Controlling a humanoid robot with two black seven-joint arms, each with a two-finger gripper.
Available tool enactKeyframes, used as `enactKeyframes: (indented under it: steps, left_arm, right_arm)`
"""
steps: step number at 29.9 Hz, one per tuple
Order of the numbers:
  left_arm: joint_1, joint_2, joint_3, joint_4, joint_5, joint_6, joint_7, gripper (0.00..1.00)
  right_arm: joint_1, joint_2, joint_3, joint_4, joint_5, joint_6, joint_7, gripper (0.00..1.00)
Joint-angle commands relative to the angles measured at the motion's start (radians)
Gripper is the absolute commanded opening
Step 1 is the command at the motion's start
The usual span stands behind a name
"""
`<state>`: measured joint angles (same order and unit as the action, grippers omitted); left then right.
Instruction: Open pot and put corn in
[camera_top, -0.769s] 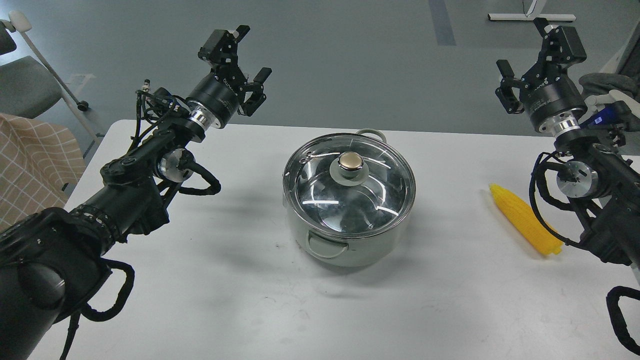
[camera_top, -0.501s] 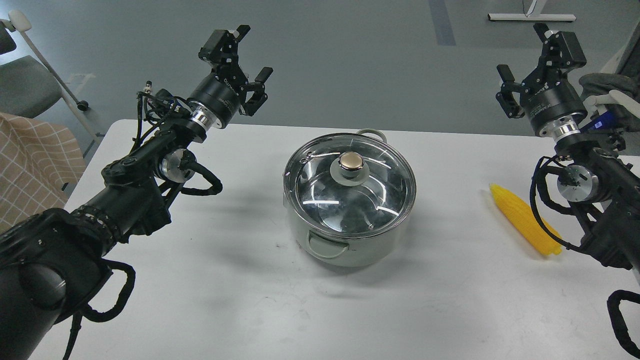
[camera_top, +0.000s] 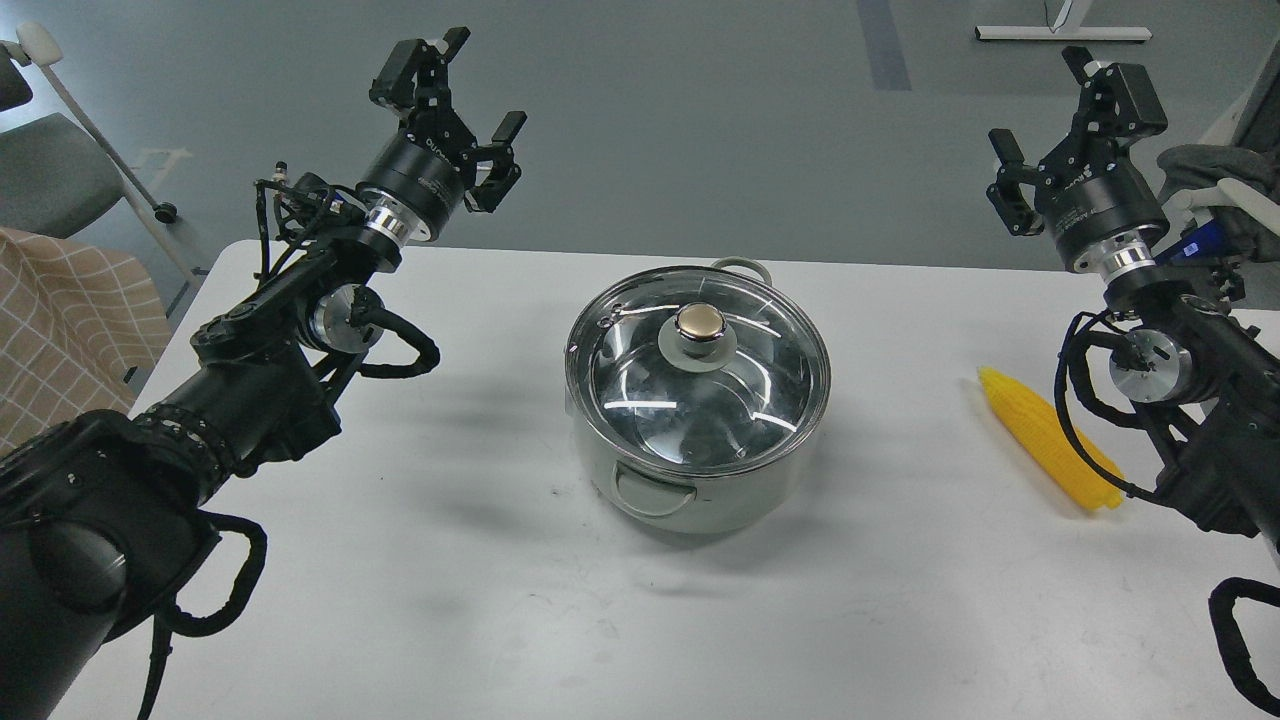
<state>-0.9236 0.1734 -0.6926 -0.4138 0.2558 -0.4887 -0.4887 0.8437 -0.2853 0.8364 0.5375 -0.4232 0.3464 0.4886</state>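
Task is at the very start; I judge nothing done yet. My left claw (camera_top: 450, 85) hangs high over the far-left edge of the worktop (camera_top: 460, 560), fingers spread apart, holding nothing, well apart from the pot. Beyond the worktop's left edge a checked cloth (camera_top: 70, 320) and part of a grey chair (camera_top: 50, 175) show, neither relevant.

Centre of the worktop: the pot (camera_top: 697, 495), pale mint green, with one loop handle toward me and the other peeking out behind. The glass lid (camera_top: 697, 370) sits flat and closed on the rim, its metal knob (camera_top: 701, 322) at the middle and untouched. I can see steel through the glass, but reflections make it hard to say for sure whether the pot is empty; it looks so.

To the right: the corn (camera_top: 1045, 438) lies flat on the worktop, tapered end pointing away, well apart from the pot and partly behind my right arm's cabling. My right claw (camera_top: 1050, 125) is raised above and beyond the corn, fingers apart, empty.

Left to do, all of it: grip the knob, lift the lid off, set it aside, pick up the corn, drop it into the pot.
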Motion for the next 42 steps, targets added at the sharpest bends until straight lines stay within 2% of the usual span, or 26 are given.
enactKeyframes:
  steps: [1,11,30,33,38,42]
  left_arm:
    - [0.000,0.017,-0.012,-0.003,-0.004,0.000,0.000,0.99]
    - [-0.001,0.015,-0.013,-0.010,-0.001,0.022,0.000,0.99]
    - [0.005,0.031,-0.001,-0.154,0.020,0.068,0.000,0.99]
    - [-0.001,0.070,0.007,-0.226,0.097,0.104,0.000,0.99]
    - [-0.031,0.132,0.008,-0.358,0.408,0.134,0.000,0.99]
    - [-0.031,0.242,0.007,-0.586,0.650,0.168,0.000,0.99]
  right_arm:
    - [0.003,0.002,-0.003,-0.001,0.001,0.000,0.000,1.00]
    - [-0.006,0.002,0.000,0.001,0.001,-0.001,0.000,1.00]
    - [-0.006,0.005,0.001,0.001,0.003,-0.001,0.000,1.00]
    - [-0.008,-0.002,0.001,0.001,0.003,-0.003,0.000,1.00]
    - [-0.012,-0.017,0.000,0.005,0.003,-0.003,0.000,1.00]
    - [-0.023,-0.041,0.000,0.010,0.003,-0.003,0.000,1.00]
